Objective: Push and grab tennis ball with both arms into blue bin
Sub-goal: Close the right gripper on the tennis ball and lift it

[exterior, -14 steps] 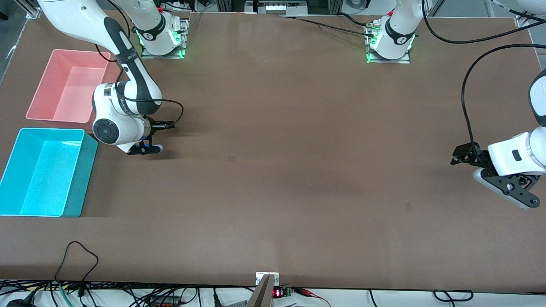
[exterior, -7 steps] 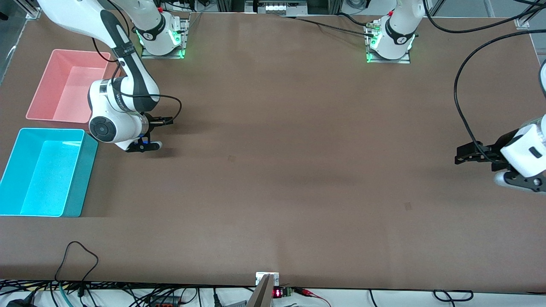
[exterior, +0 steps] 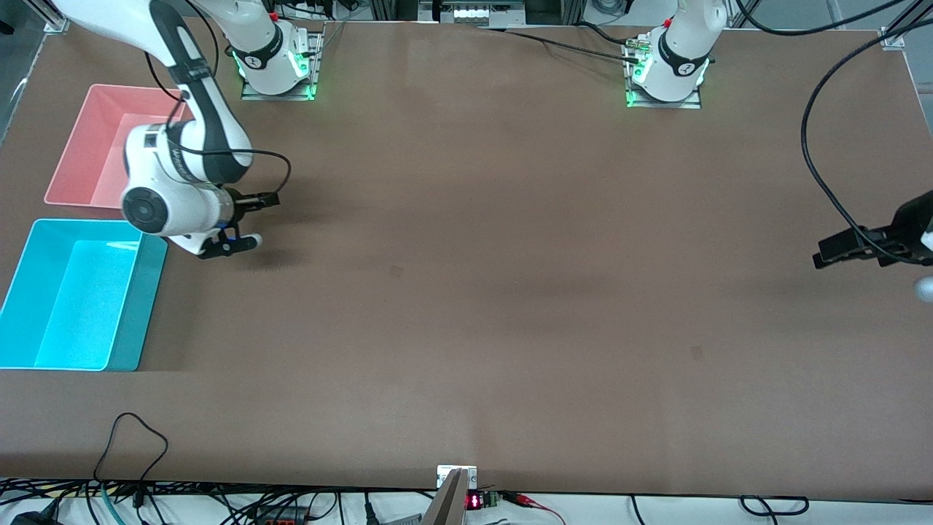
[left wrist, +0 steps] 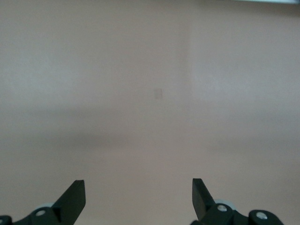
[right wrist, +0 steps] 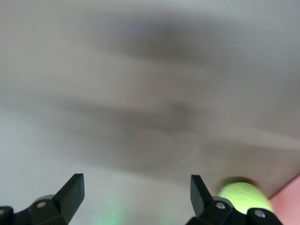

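The brown table (exterior: 466,292) carries my cyan-blue rectangular plastic bin (exterior: 149,306), its long axis running toward the camera. My right gripper (right wrist: 136,190), fingers wide, hovers beside it; the fuzzy yellow-green tennis ball (right wrist: 246,197) peeks out, half hidden. My left gripper (left wrist: 138,194) gapes wide, mostly cut off.

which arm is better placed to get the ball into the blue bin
Right. In its wrist view the ball sits just beside the open right gripper, which hangs next to the blue bin. The left gripper, also open, is at the left arm's end of the table with only bare tabletop under it.
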You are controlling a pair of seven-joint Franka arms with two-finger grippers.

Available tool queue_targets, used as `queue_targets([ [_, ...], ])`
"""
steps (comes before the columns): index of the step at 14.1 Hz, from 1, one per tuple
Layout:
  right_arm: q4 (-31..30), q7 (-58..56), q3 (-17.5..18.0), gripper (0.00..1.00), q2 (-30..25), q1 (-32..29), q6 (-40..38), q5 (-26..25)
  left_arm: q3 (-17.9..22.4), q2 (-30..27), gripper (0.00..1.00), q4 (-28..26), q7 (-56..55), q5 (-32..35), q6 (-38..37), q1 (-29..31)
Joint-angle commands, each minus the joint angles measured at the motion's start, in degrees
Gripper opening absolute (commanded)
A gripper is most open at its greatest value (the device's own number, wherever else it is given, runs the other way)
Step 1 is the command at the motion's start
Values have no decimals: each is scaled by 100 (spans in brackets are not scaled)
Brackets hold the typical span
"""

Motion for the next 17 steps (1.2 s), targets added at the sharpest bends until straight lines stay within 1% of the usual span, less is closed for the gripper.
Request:
queue_targets([
  [1, -441, -722, 89, 100, -469, -446, 6, -239, 516, -866, 100, -1181, -119, -54, 376, -554],
  [3, -529, -1327, 89, 100, -496, -709, 67, -581, 580, -1025, 100, -1403, -119, -45, 447, -618],
  [4, -547, -1601, 89, 100, -496, -850, 111, -635, 580, -1113, 100, -1499, -128, -54, 429, -618],
  [10, -1038, -3438, 116, 100, -681, -1404, 401, -750, 580, -1869, 100, -2439, -93, -45, 438, -618],
  [12, -1284, -3895, 116, 100, -681, -1641, 664, -750, 528, -1940, 100, -2511, -93, -36, 447, -618],
  [14, -1495, -4143, 116, 100, -681, -1730, 936, -750, 457, -1984, 100, -2580, -84, -10, 447, -618],
  [16, -1593, -4152, 116, 100, -664, -1774, 1034, -750, 457, -2334, 100, -3079, -40, -1, 709, -618],
  [17, -1636, -4152, 116, 100, -646, -1774, 1052, -750, 457, -2388, 100, -3160, -32, -1, 754, -618],
])
